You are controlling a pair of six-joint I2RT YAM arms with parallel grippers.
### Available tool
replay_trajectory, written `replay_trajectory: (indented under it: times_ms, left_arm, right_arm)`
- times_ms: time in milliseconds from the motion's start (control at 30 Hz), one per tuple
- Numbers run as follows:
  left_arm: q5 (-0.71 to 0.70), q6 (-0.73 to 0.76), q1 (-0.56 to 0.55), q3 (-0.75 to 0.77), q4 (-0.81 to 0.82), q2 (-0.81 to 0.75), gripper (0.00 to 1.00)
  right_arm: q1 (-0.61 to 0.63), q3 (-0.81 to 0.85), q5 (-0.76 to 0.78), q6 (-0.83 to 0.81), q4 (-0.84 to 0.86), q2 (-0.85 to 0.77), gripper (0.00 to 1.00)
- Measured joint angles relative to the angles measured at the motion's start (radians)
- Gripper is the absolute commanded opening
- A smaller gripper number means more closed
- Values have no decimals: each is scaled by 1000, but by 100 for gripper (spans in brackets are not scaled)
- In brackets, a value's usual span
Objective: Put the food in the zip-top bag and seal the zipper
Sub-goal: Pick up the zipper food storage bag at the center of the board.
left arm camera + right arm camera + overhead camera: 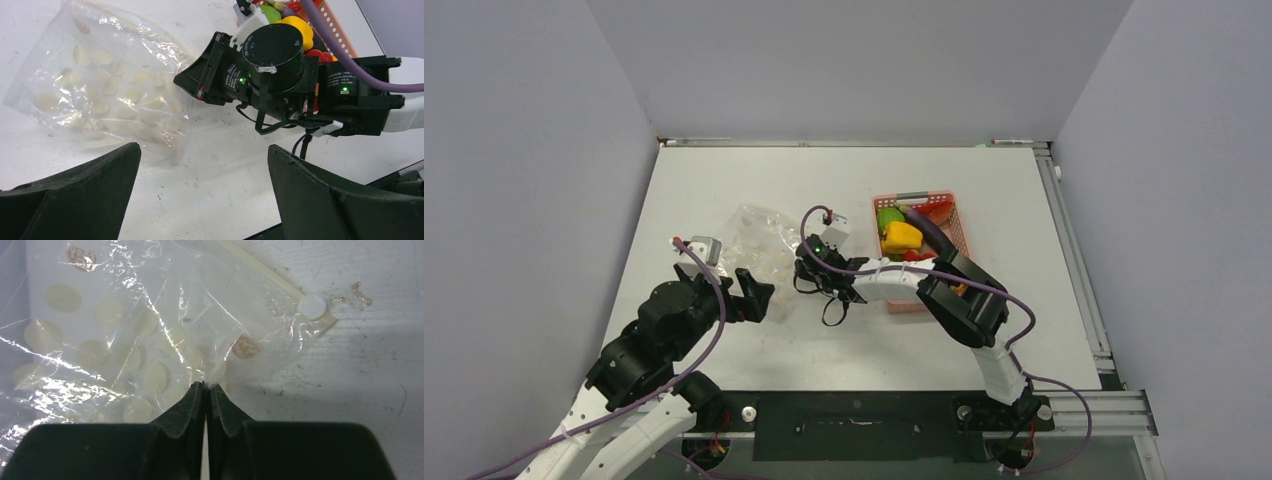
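Clear plastic, printed with pale dots, makes up the zip-top bag point(759, 240) point(100, 85) point(125, 340), which is seen lying crumpled and mostly flat on the white table point(724, 170), left of centre and well apart from the pink slatted basket point(959, 215) point(335, 30). The zipper point(270, 277) is seen in the right wrist view as a thin pale strip running along the bag's far edge, ended by a small white round tab point(314, 306). The right gripper point(802, 272) point(182, 80) point(206, 387) is reached across to the bag's right edge, its jaws pressed together on a raised fold of the clear film, so that the plastic is pinched between the tips. The food is kept in the basket: a yellow pepper point(901, 236) point(300, 27), a green piece point(889, 216) point(270, 12), a purple eggplant point(929, 228) and red pieces point(939, 208) point(317, 52) are packed together there, partly hidden in the left wrist view by the right arm's wrist. The left gripper point(754, 292) point(200, 200) is held over bare table just beside the bag's near edge, its jaws spread wide with nothing gripped between them. Grey walls are seen on three sides of the table.
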Motion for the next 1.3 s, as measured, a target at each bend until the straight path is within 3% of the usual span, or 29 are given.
replay_trajectory:
  times_ms: [567, 1300]
  left_arm:
    - [-12, 0, 0, 0, 0, -3, 96]
    - [42, 10, 2, 0, 5, -10, 96]
  right_arm:
    - [-13, -175, -78, -241, 62, -323, 5]
    - [-13, -237, -84, -564, -158, -666, 5]
